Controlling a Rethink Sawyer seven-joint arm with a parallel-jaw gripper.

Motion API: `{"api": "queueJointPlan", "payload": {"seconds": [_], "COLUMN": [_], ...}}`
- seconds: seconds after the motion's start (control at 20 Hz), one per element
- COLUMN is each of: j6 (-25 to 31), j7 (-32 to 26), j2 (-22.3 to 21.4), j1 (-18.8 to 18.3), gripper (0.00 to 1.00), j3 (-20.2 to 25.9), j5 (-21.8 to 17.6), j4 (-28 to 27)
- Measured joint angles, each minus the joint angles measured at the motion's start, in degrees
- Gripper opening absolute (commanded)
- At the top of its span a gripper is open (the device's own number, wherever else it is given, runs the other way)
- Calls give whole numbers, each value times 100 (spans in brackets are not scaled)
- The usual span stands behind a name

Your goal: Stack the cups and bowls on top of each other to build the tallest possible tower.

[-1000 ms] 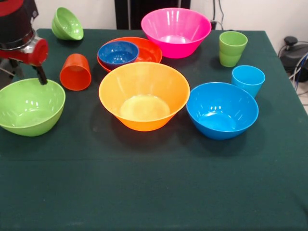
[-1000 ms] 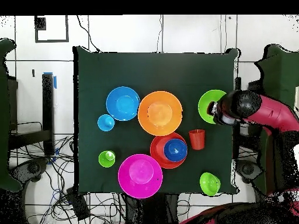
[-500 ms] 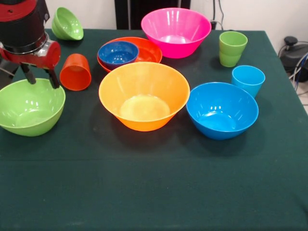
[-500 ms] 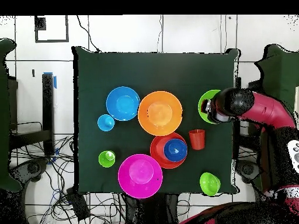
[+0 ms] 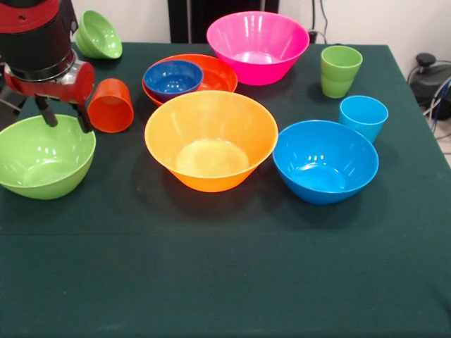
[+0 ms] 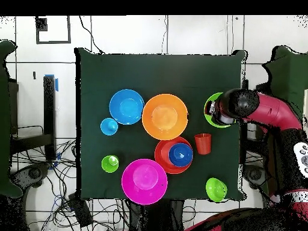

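The cups and bowls are all spread on the dark green cloth surface (image 5: 232, 282); no tower stands yet. At the left edge of the front view sits the lime green glossy plastic bowl (image 5: 42, 156), and the red and black arm's pincer (image 5: 65, 118) hangs over its far rim with the two dark fingers (image 5: 84, 120) spread apart, holding nothing. Just beside it, the orange tapered plastic cup (image 5: 110, 105) lies on its side. The large orange bowl (image 5: 211, 141) is in the middle of the frame, with the blue bowl (image 5: 325, 161) touching or almost touching its right side. Behind them the small dark blue bowl (image 5: 173, 77) rests inside the medium red-orange bowl (image 5: 218, 72). The large pink bowl (image 5: 258, 46) stands at the upper middle. The small green bowl (image 5: 98, 34) is tilted in the upper left. At the right, the lime green cup (image 5: 340, 70) and the light blue cup (image 5: 363, 117) stand upright.
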Motion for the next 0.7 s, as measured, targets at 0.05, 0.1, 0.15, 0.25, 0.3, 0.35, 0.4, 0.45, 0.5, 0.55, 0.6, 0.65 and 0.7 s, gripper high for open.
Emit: {"api": "queueJointPlan", "payload": {"seconds": [0.05, 0.1, 0.15, 0.25, 0.3, 0.35, 0.4, 0.45, 0.5, 0.55, 0.6, 0.65, 0.7], "j6": [0, 0, 0, -1, -1, -1, 0, -1, -1, -1, -1, 0, -1], "j7": [0, 0, 0, 0, 0, 0, 0, 0, 0, 0, 0, 0, 0], "j2": [0, 0, -1, 0, 1, 2, 7, 12, 18, 24, 29, 42, 69], "j1": [0, 0, -1, -9, -15, -27, -58, -96, -125, -143, -161, -181, -214], "gripper": [100, 100, 100, 100, 100, 100, 100, 100, 100, 100, 100, 100, 100], "j3": [1, 2, 3, 28, 43, 68, 123, 189, 243, 281, 319, 361, 428], "j5": [-2, -5, -8, -7, -5, 2, 27, 55, 70, 80, 89, 99, 114], "j4": [0, 0, 4, 23, 35, 57, 111, 174, 224, 261, 298, 340, 401]}}
